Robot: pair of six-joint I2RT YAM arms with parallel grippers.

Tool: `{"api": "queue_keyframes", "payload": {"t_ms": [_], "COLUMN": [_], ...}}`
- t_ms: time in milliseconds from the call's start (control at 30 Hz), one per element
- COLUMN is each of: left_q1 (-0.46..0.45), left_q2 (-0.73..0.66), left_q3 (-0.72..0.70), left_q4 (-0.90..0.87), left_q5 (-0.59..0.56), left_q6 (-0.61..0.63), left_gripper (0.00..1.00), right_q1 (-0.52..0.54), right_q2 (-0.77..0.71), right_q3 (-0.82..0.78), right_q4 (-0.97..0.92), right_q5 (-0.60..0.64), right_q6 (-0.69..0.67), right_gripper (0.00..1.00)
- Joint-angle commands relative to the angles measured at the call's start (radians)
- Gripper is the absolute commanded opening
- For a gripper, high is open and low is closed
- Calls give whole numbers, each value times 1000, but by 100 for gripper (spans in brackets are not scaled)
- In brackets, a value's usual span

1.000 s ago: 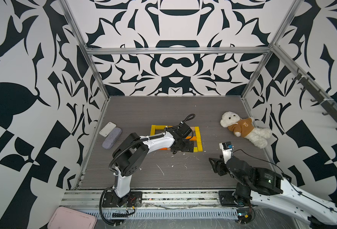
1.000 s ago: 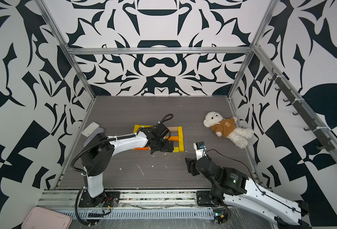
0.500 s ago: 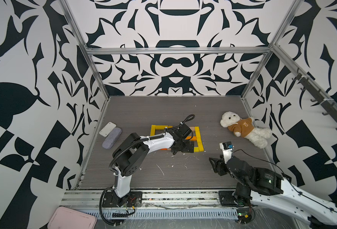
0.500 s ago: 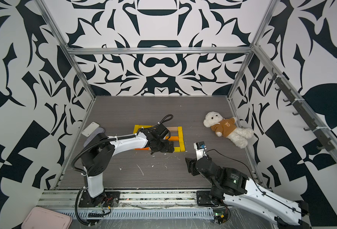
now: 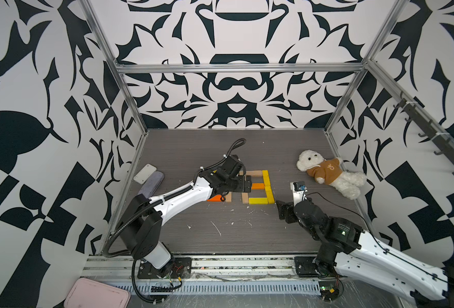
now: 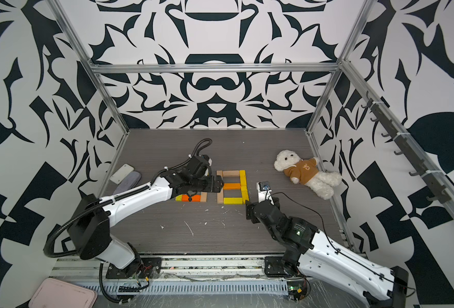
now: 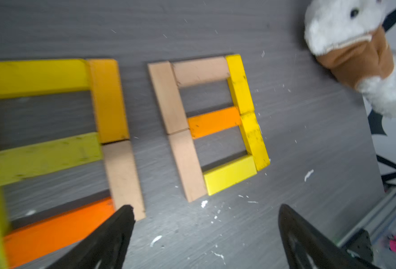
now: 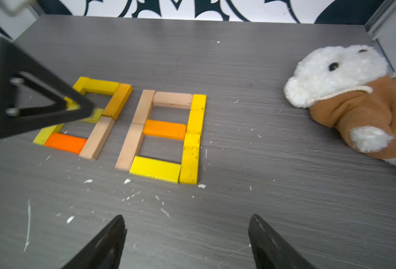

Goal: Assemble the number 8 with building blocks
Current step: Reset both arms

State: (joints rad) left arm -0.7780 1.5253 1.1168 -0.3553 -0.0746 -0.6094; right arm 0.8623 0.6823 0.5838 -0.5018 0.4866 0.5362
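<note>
The building blocks lie flat on the grey floor as two figure-8 shapes side by side. The right figure (image 8: 164,129) is tan, yellow and orange and is partly covered by my left gripper in both top views (image 5: 258,186) (image 6: 232,186). My left arm covers much of the left figure (image 8: 97,138); in a top view only its orange bottom block (image 5: 215,198) and a tan one show. My left gripper (image 5: 247,184) (image 7: 206,209) hangs open and empty between the two figures. My right gripper (image 5: 282,210) (image 8: 187,219) is open and empty, near the front right of the right figure.
A white teddy bear in a brown hoodie (image 5: 327,173) lies to the right of the blocks. A white flat case (image 5: 145,173) and a grey one (image 5: 152,182) sit by the left wall. A pink tray (image 5: 95,294) lies outside the front rail. White specks dot the floor.
My left arm has lifted and shifted a little, now covering more of the left figure. The right jaws have widened. The blocks have not moved.
</note>
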Motion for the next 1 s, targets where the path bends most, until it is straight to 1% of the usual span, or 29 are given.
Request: {"api": "queue_keyframes", "payload": {"t_ms": [0, 33, 67, 133, 167, 233, 300, 333, 400, 467, 533, 567, 600, 633, 700, 733, 767, 833, 867, 900, 933, 967], "left_q1": [87, 122, 155, 226, 256, 310, 351, 379, 436, 477, 507, 522, 541, 565, 605, 614, 618, 621, 620, 624, 630, 639], "left_q2": [-111, -151, -183, -260, -301, -364, -425, -449, -487, -506, -527, -535, -539, -539, -519, -498, -477, -428, -407, -384, -348, -316], "left_q3": [-115, -159, -189, -263, -297, -355, -426, -458, -497, -521, -557, -583, -615, -645, -697, -715, -728, -762, -782, -805, -833, -848], "left_q4": [39, 65, 79, 119, 131, 143, 182, 207, 247, 278, 345, 392, 464, 529, 645, 688, 727, 836, 898, 983, 1064, 1135], "left_q5": [-67, -67, -69, -70, -84, -145, -244, -257, -246, -276, -317, -301, -277, -254, -206, -205, -211, -201, -198, -186, -167, -150], "left_q6": [57, 70, 77, 101, 115, 147, 189, 219, 286, 361, 447, 495, 536, 552, 561, 560, 560, 584, 595, 608, 616, 619], "left_gripper": [99, 99, 99, 99, 99, 99, 99, 99, 99, 99, 99, 99, 99, 99, 99, 99, 99, 99, 99, 99, 99, 99], "right_q1": [-169, -229, -276, -351, -376, -419, -478, -511, -593, -675, -730, -741, -749, -756, -768, -771, -776, -785, -787, -786, -785, -788], "right_q2": [29, 41, 52, 77, 89, 119, 163, 187, 246, 322, 398, 430, 474, 518, 599, 647, 693, 791, 834, 888, 890, 868], "right_q3": [0, 3, 7, 7, 3, -6, -27, -45, -66, -85, -129, -156, -187, -206, -230, -247, -264, -274, -293, -313, -326, -315], "right_q4": [170, 193, 209, 273, 305, 364, 442, 488, 556, 623, 751, 831, 934, 1021, 1160, 1253, 1340, 1426, 1499, 1612, 1633, 1569], "right_q5": [-153, -186, -195, -204, -194, -126, -60, -50, -83, -138, -165, -172, -170, -169, -165, -168, -183, -246, -264, -282, -302, -328], "right_q6": [-90, -110, -119, -180, -210, -252, -300, -329, -358, -359, -373, -397, -419, -435, -458, -467, -478, -494, -508, -517, -526, -518], "right_gripper": [86, 86, 87, 94, 96, 100, 100, 100, 100, 100, 100, 100, 100, 100, 100, 100, 100, 99, 99, 99, 99, 99]}}
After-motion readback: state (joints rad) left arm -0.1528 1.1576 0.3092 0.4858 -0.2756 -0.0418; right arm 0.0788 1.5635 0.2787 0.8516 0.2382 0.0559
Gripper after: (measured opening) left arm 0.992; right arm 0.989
